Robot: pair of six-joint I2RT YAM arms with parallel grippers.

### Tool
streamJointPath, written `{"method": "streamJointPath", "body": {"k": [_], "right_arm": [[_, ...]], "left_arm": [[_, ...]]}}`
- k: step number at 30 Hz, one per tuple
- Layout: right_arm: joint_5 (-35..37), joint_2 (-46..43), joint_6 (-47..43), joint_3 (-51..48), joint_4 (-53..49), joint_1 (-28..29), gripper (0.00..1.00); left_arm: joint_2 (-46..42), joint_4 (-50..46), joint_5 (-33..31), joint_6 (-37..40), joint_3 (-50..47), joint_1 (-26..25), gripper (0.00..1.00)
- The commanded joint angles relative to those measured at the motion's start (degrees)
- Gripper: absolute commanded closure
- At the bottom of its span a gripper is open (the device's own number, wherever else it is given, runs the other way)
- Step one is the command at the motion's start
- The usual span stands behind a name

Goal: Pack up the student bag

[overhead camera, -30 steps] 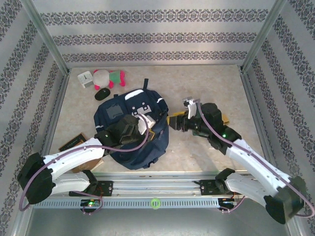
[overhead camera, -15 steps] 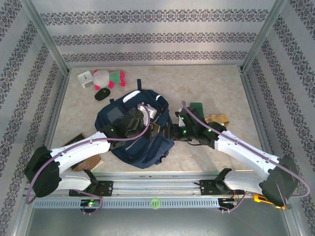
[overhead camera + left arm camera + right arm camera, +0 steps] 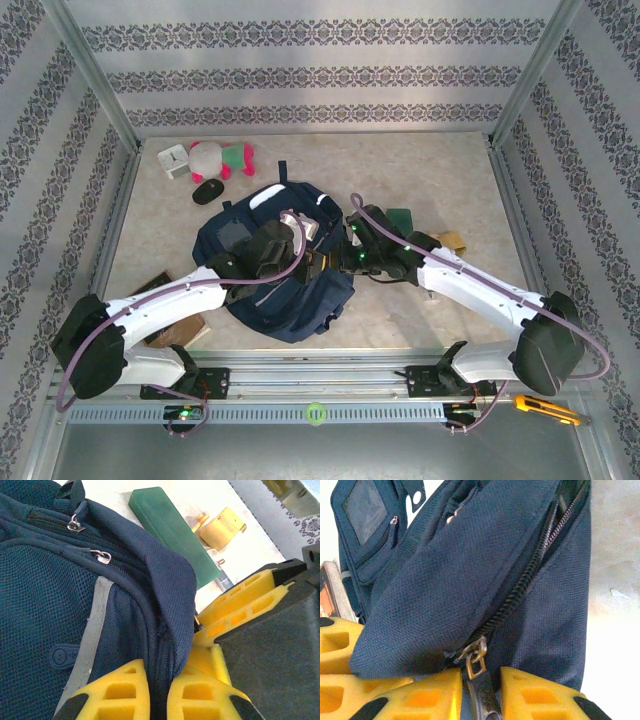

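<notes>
right gripper (image 3: 481, 682) reached student bag (image 3: 290, 312), closing on zip pull (image 3: 477, 659) | left gripper (image 3: 156, 685) pinches it | long axis near-far

the student bag (image 3: 45, 605) is showing navy blue mesh with a pale grey stripe, beside the left gripper (image 3: 157, 680)'s yellow fingers (image 3: 120, 690). ahead of them a dark green box (image 3: 170, 525) is lying on the mottled beige table (image 3: 440, 170). the right gripper (image 3: 480, 682) is showing yellow fingers (image 3: 535, 692) too.

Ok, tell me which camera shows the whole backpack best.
Top external: the backpack lies there in full outline, though partly covered. Left wrist gives a close-up of its mesh side, grey stripe and zips. Right wrist gives its open zip, the zip pull between yellow fingers.
</notes>
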Motion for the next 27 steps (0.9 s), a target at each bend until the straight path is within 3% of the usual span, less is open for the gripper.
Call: {"method": "streamJointPath", "body": {"k": [1,10,14,19,27], "right_arm": [[3.67,0.60,-1.71,2.55,-1.60,-0.40,0.84],[4.01,-0.71,-3.56,3.07,-5.72,-1.70,0.91],[2.03,-0.56,-4.22,3.61,-5.79,-2.48,0.80],[0.09,-0.49,-4.75,2.80,-4.45,-3.77,0.99],[-2.02,-2.87,-5.33,3.62,-4.99,-3.48,1.00]], "left_arm": [[-0.43,3.34,0.88,-2.70,2.61,-0.04,1.00],[0.62,4.41,-0.12,-2.73,2.50,-0.14,1.00],[0.62,3.58,-0.60,-1.66,3.01,-0.14,1.00],[0.54,3.84,-0.22,-1.39,2.97,-0.21,1.00],[1.14,3.27,-6.41,-3.11,4.34,-0.10,1.00]]}}
